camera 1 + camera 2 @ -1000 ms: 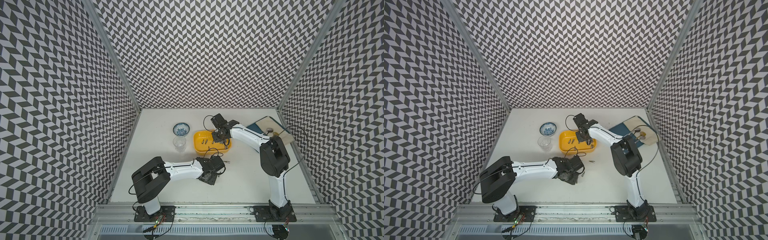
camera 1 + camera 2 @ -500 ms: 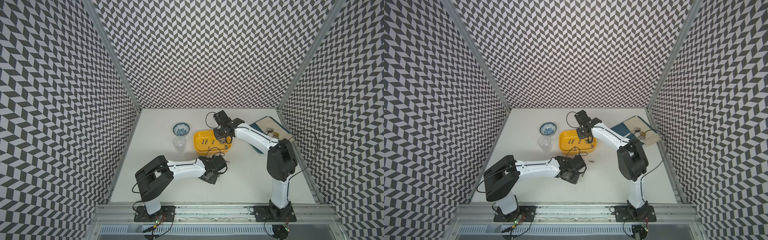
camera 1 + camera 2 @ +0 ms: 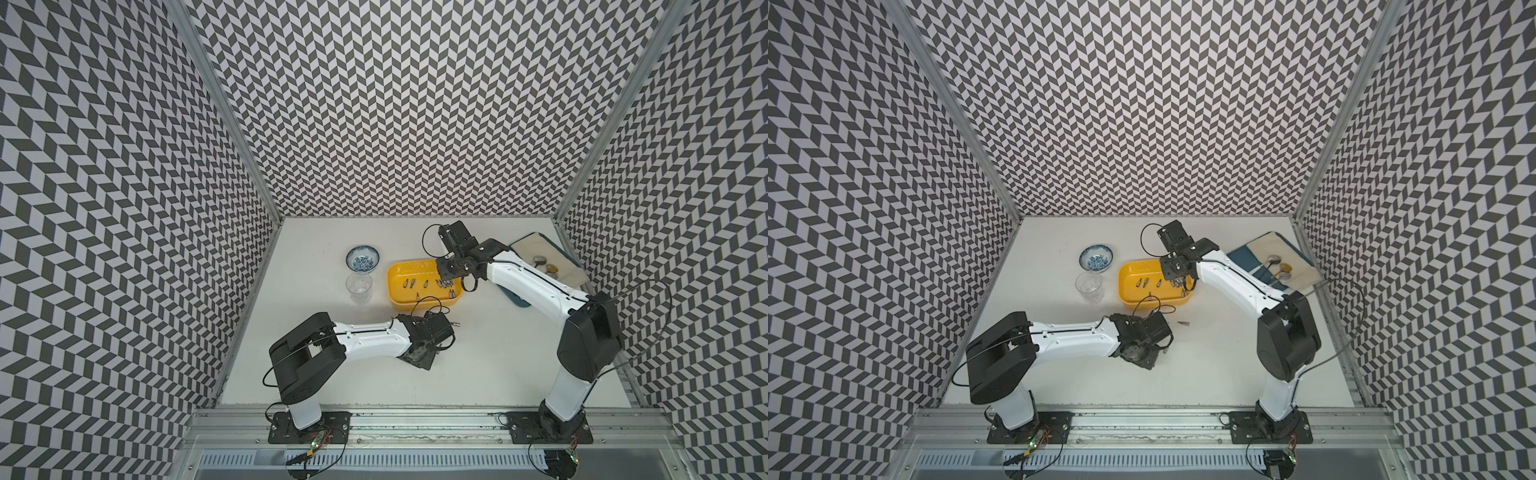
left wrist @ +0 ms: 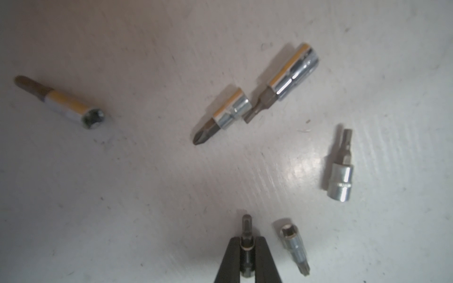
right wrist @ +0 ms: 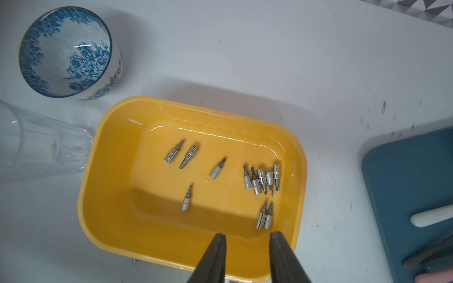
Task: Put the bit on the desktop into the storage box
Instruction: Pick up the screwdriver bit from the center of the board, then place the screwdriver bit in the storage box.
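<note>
Around the storage box (image 5: 110,171), the white desktop (image 3: 478,365) is only partly cleared. Above the box, the right gripper (image 5: 247,236) hangs spread and empty. Just in front of the box, the left gripper (image 4: 246,241) pinches one bit (image 4: 245,226) low over the desktop. Some eleven stored bits (image 5: 261,180) lie inside the box. Five loose bits (image 4: 221,115) lie near the pinched one, so more than half looks done.

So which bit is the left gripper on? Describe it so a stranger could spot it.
Find the yellow box; on the table on its near side, under the left wrist, lie six bits. The one meant is the bit clamped in the left gripper, jaws shut on it; the other five lie free, untouched.
</note>
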